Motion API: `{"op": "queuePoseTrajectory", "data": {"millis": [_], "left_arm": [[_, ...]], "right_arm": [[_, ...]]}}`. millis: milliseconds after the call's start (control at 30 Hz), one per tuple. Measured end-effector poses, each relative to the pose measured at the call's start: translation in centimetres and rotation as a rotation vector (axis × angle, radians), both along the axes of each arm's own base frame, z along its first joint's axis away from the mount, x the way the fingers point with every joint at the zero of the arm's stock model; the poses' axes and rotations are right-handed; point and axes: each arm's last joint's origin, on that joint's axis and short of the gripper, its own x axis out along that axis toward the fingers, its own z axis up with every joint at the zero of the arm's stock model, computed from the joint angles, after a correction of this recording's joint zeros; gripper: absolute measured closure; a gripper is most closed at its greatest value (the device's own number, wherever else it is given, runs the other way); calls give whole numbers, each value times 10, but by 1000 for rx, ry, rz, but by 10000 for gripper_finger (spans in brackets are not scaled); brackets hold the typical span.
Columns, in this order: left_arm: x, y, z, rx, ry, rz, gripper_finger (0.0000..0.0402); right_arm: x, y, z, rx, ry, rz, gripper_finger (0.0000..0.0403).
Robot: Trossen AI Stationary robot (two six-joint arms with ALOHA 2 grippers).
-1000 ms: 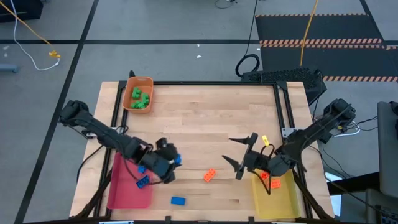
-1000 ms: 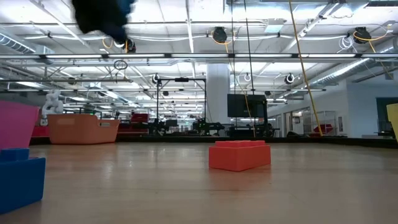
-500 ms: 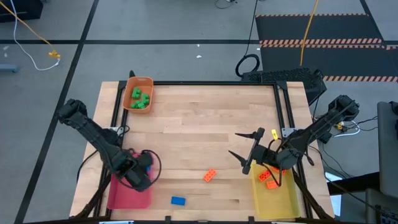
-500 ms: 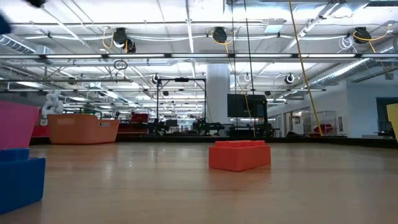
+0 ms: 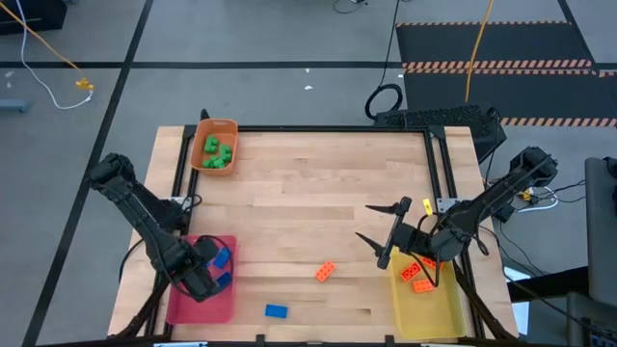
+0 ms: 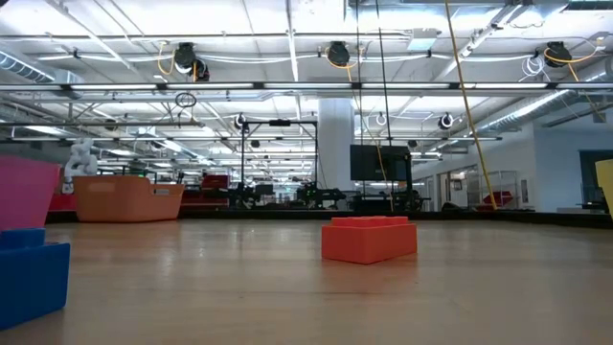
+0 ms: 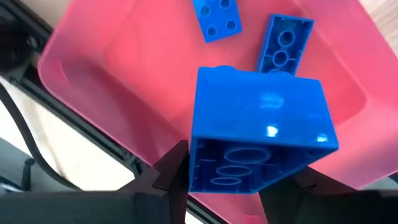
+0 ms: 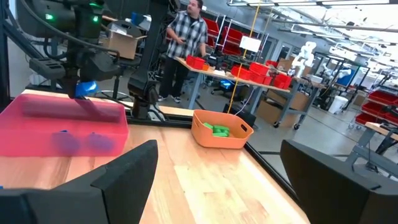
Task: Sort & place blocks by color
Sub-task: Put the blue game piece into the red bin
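- We see the left gripper (image 5: 214, 270) over the pink tray (image 5: 188, 304) at the table's front left; its jaws are partly closed and clamp a blue block (image 7: 261, 146), shown in the left wrist view with its hollow underside facing the camera.
- The held blue block hangs above the tray floor; we cannot tell whether it touches anything below.
- Two more blue blocks lie in the pink tray: one stud side up (image 7: 216, 17), one underside up (image 7: 285, 43), just beside each other.
- The right gripper (image 5: 378, 237) sits above the wood just beside the yellow tray (image 5: 434, 308), jaws spread wide, holding nothing; in the right wrist view we see both its dark fingers (image 8: 118, 177) far apart with bare table between.
- Orange blocks (image 5: 416, 277) lie in the yellow tray near the right arm.
- A loose orange block (image 5: 326, 273) lies on the table (image 5: 318, 183) between the two grippers; the low view shows it flat, studs up.
- A loose blue block (image 5: 277, 310) lies near the front edge, beside the pink tray.
- Green blocks (image 5: 217, 152) sit in the orange tray (image 5: 204, 135) at the back left corner.
- A person in a checked shirt (image 8: 183, 43) stands beyond the table.
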Motion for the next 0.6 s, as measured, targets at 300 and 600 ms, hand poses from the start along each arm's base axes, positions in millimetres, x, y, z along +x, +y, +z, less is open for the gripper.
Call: {"op": "queuePoseTrajectory", "data": {"millis": [300, 600], "left_arm": [[-1, -1, 0, -9, 24, 60, 72], [4, 0, 0, -31, 14, 80, 27]], "right_arm": [[0, 0, 0, 0, 0, 1, 67], [0, 0, 0, 0, 0, 1, 67]]}}
